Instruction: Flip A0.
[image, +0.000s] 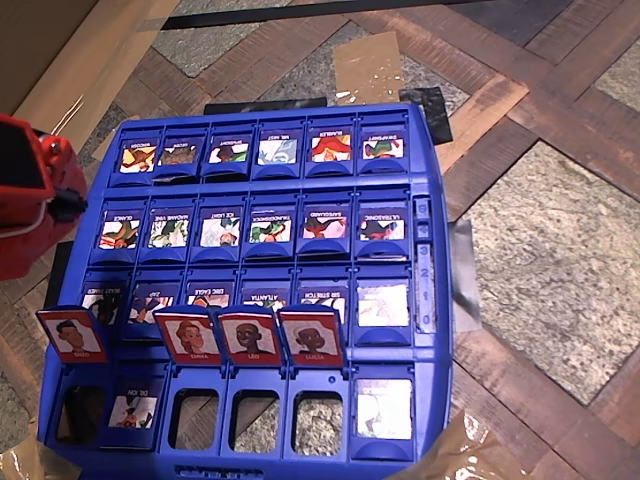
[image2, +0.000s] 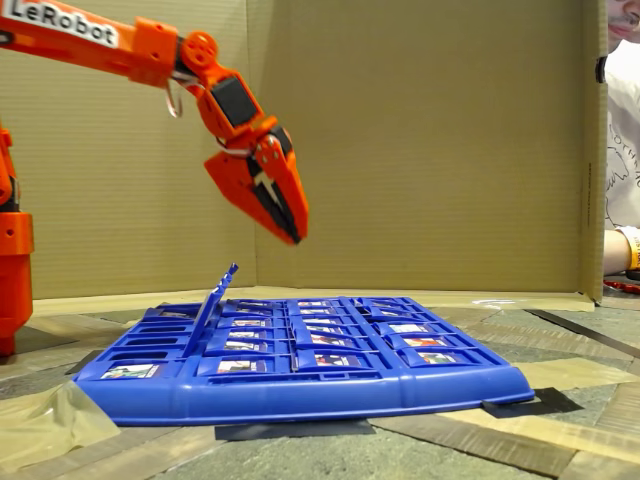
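Gripper (image2: 287, 222) hangs well above the blue game board (image2: 300, 385), tip pointing down. Its two fingers look pressed together with nothing between them, so we read it as clenched and empty.

Step in hand, by our judgement: the approach. A0 (image: 70, 335) is untouched and stands upright on its hinge, its red-framed portrait of a dark-haired man facing up in the overhead view.

Position relative to the gripper: in the overhead view the arm's red bulk (image: 30, 195) sits at the left edge, and A0 lies toward the bottom of the picture from it and slightly right, apart from it. In the fixed view a row of raised tiles (image2: 218, 298) shows edge-on, below the fingertip and a little left. We cannot single out A0 within that row.

Neighbours to avoid: the flat "DR. ION" tile (image: 133, 410) just beside A0's open slot, and the upright red-haired woman tile (image: 190, 337) further along the row.

Next move, as we judge it: descend toward A0's top edge, then push it over on its hinge without clipping the neighbour.
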